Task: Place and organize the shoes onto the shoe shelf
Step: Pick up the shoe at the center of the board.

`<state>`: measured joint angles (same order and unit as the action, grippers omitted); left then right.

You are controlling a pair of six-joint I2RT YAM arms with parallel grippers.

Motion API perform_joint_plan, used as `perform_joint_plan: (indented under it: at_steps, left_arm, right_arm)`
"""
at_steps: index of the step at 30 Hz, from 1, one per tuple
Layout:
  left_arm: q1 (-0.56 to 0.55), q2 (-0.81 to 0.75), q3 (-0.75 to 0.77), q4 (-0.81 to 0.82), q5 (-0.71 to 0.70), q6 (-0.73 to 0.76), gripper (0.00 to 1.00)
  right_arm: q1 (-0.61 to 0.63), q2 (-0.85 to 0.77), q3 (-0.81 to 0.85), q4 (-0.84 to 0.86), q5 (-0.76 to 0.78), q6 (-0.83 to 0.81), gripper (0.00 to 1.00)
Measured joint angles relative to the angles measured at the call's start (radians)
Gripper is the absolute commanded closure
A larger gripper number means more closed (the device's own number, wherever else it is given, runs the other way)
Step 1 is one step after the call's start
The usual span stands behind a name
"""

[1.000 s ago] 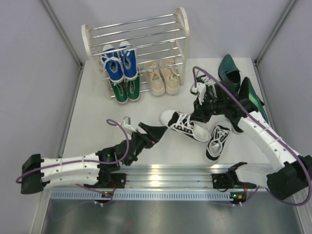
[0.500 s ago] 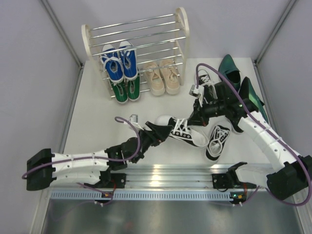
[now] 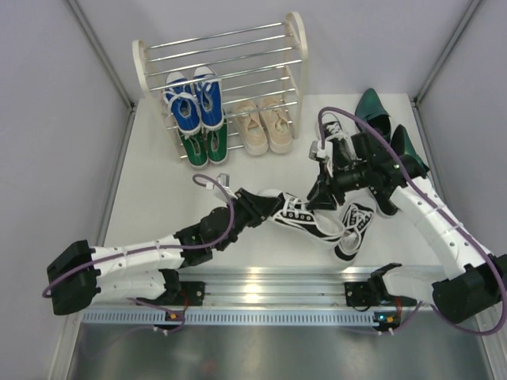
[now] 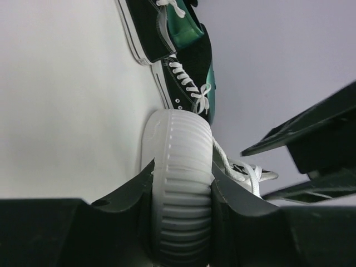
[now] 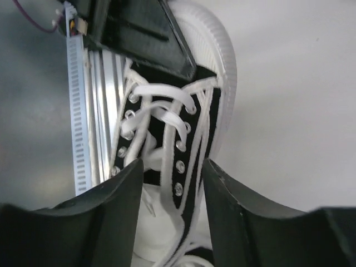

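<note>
In the top view, the shoe shelf (image 3: pixel 222 71) is seen at the far left of the table (image 3: pixel 150 190). A blue pair (image 3: pixel 195 103) is held on one of its tiers, a green pair (image 3: pixel 204 147) just nearer on a lower one, and a beige pair (image 3: pixel 265 127) to their right. A black-and-white sneaker (image 3: pixel 305 220) is found at the table's middle, well apart from the shelf. Its toe is met by the left tool (image 3: pixel 268 207) and its laced upper by the right tool (image 3: pixel 319 195). A second black-and-white sneaker (image 3: pixel 354 229) is placed just to its right. Dark green dress shoes (image 3: pixel 372 111) are seen at the far right.

In the left wrist view, the sneaker's white toe cap (image 4: pixel 181 183) is gripped between the left tool's fingers (image 4: pixel 125 194), which are closed partway onto it.

In the right wrist view, the right tool (image 5: pixel 171 172) is held partly open. Its fingers (image 5: pixel 114 206) are spread either side of the laces (image 5: pixel 161 128), and contact with the shoe cannot be told.
</note>
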<state>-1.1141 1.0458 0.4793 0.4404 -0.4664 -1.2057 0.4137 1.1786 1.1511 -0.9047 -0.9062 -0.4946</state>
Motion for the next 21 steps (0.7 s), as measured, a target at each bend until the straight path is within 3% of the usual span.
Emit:
perform_joint_plan:
  at_steps: [2, 3, 6, 11, 14, 17, 21]
  left_arm:
    - [0.032, 0.000, 0.000, -0.023, 0.023, 0.001, 1.00]
    - [0.048, -0.002, 0.000, -0.037, 0.034, 0.001, 1.00]
    - [0.098, -0.029, -0.005, -0.094, 0.072, 0.003, 1.00]
    - [0.187, -0.097, -0.010, -0.150, 0.118, 0.004, 1.00]
    - [0.213, -0.107, -0.010, -0.156, 0.145, 0.003, 1.00]
    - [0.221, -0.105, -0.010, -0.164, 0.172, 0.003, 1.00]
    - [0.223, -0.094, -0.010, -0.160, 0.205, 0.000, 1.00]
  right_arm:
    - [0.000, -0.002, 0.045, -0.034, 0.003, -0.043, 0.33]
    - [0.000, -0.004, 0.079, -0.054, 0.006, -0.086, 0.18]
    - [-0.004, -0.033, 0.135, -0.107, 0.002, -0.230, 0.01]
    - [-0.004, -0.134, 0.113, -0.294, -0.071, -0.658, 0.01]
    - [0.005, -0.166, 0.060, -0.372, -0.101, -0.869, 0.07]
    - [0.012, -0.159, 0.021, -0.410, -0.108, -0.976, 0.12]
    - [0.018, -0.135, 0.008, -0.424, -0.087, -0.990, 0.23]
